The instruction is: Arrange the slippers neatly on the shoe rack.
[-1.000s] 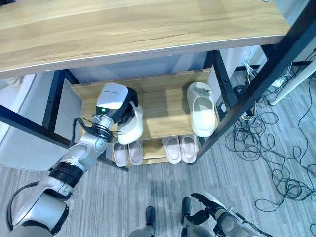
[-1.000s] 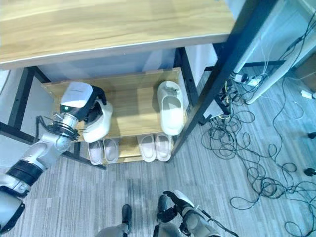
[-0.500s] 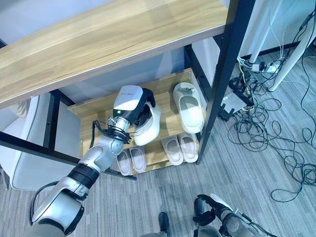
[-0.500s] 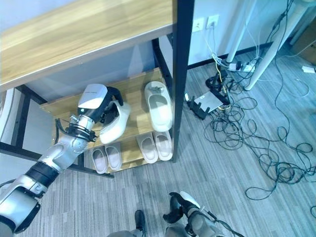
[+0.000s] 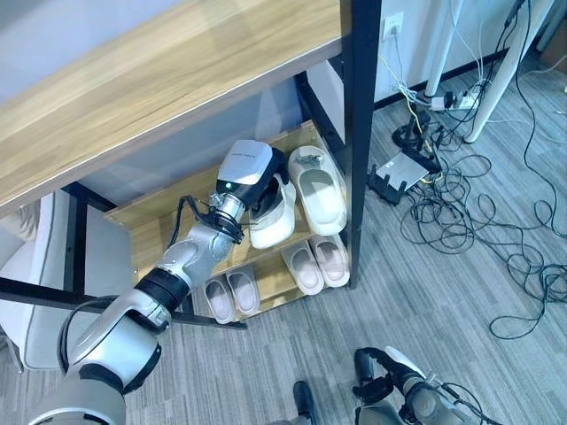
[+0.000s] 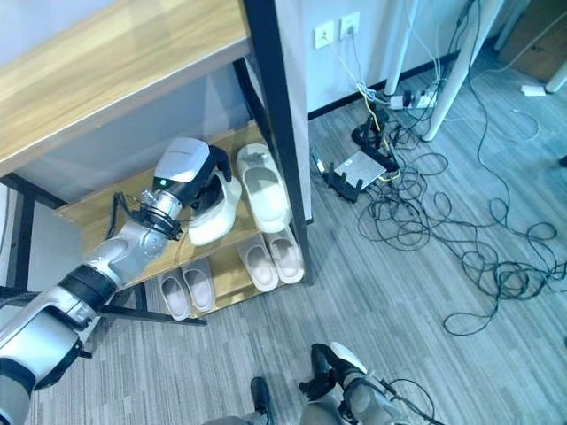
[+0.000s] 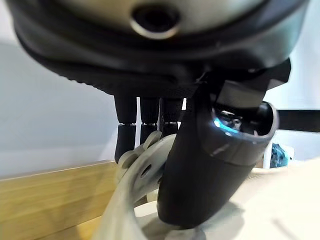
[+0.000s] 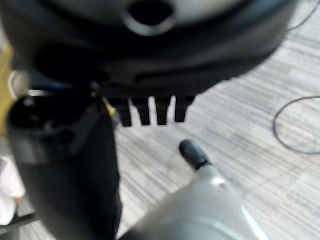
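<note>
The left hand (image 5: pixel 262 177) reaches into the shoe rack (image 5: pixel 159 217), its fingers (image 7: pixel 141 131) and thumb pinching the rim of a white slipper (image 5: pixel 273 212) on the middle shelf. Just right of that hand, the matching slipper (image 5: pixel 320 191) lies beside it. Two pairs of pale slippers (image 5: pixel 275 274) sit on the shelf below. The right hand (image 5: pixel 381 382) hangs low above the floor, fingers curled on nothing.

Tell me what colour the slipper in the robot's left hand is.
White, or off-white. The slipper held by the left hand shows best in the left eye view.
</note>
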You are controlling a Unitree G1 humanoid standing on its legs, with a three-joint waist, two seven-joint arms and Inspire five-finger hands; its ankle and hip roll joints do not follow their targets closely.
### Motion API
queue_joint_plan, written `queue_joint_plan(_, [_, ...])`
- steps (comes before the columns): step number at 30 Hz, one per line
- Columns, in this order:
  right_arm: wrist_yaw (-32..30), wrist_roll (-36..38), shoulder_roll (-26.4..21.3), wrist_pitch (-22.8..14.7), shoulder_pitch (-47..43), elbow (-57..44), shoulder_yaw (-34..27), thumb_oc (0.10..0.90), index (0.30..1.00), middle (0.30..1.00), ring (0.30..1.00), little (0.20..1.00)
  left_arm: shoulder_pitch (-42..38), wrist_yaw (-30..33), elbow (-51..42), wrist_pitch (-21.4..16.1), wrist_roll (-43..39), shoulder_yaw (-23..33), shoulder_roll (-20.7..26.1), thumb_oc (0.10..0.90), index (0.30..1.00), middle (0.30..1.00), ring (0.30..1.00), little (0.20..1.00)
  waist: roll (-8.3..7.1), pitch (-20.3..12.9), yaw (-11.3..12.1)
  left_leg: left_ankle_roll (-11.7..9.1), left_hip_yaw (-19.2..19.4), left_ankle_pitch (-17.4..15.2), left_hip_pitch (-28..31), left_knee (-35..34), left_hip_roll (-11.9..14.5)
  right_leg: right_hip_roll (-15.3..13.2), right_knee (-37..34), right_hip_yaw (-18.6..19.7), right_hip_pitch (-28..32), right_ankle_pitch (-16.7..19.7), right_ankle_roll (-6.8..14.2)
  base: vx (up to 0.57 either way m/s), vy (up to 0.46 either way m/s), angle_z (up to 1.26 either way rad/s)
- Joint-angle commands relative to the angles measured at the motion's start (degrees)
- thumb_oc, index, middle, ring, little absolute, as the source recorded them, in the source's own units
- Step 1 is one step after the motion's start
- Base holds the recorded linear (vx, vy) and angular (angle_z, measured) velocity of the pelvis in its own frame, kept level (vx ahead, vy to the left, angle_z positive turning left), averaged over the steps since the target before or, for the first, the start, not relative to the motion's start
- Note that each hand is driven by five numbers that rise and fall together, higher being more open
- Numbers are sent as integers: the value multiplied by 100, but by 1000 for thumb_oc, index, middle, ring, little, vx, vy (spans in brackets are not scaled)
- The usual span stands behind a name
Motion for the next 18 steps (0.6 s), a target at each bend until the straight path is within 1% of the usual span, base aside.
queue_joint_plan(1, [-146,140,-71,-197,52,-11,34,800,900,900,900,900,-1211,552,556,101,-276,256,206,400,300,300,300,300,-205,-106,-61,-159,-418,110,-507,-57,-78,-472,34,-230,153,-735,742,8,-3,-6])
queue_joint_plan(13, [-194,185,-44,-256,-64,50,108,800,900,900,900,900,-1661,552,1143,178,-359,63,156,400,300,300,300,300,-264,-58,-111,-179,-388,125,-613,-57,-38,-446,34,-215,44,-709,728,2,-1,-2])
queue_joint_plan(14, [-196,192,-51,-268,-64,32,118,800,900,900,900,900,-1696,563,1161,181,-366,55,166,722,782,782,782,782,-266,-56,-113,-181,-388,126,-618,-57,-36,-441,34,-213,38,-710,730,0,0,0])
queue_joint_plan(15, [-195,192,-50,-267,-65,32,117,800,900,900,900,900,-1698,564,1164,180,-367,54,166,800,900,900,900,900,-267,-56,-112,-181,-387,126,-619,-57,-36,-441,34,-212,37,-710,730,0,0,0])
queue_joint_plan(18, [-192,188,-52,-294,-25,-25,122,800,900,900,900,900,-1740,583,1178,196,-335,56,197,800,900,900,900,900,-285,-62,-118,-180,-378,108,-610,-57,-19,-429,34,-203,34,-717,726,0,0,0])
